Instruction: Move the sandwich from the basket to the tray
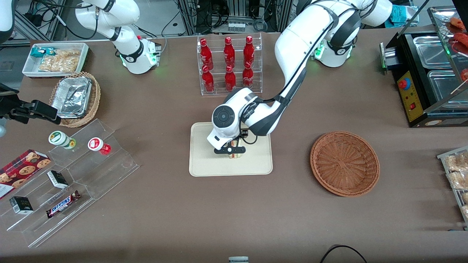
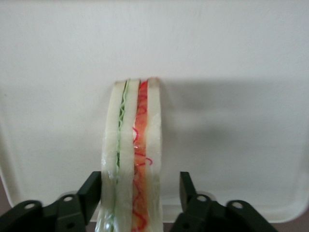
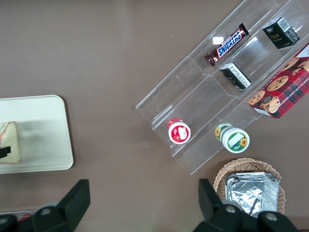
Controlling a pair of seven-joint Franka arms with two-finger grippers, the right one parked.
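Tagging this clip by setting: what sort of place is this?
Likely a lab mock-up of a snack shop: Coke bottles in a rack, a Snickers bar on display steps. The gripper, fingers open, straddles the sandwich on the tray.

Glossy white rounded shells are used for the left arm point(image 1: 292, 54), with dark grey bands at the joints and a round black cap on the wrist. A thin black cable is looped under the wrist. The gripper point(image 1: 234, 152), over the tray, is matte black, with silver screws set in its finger mounts.
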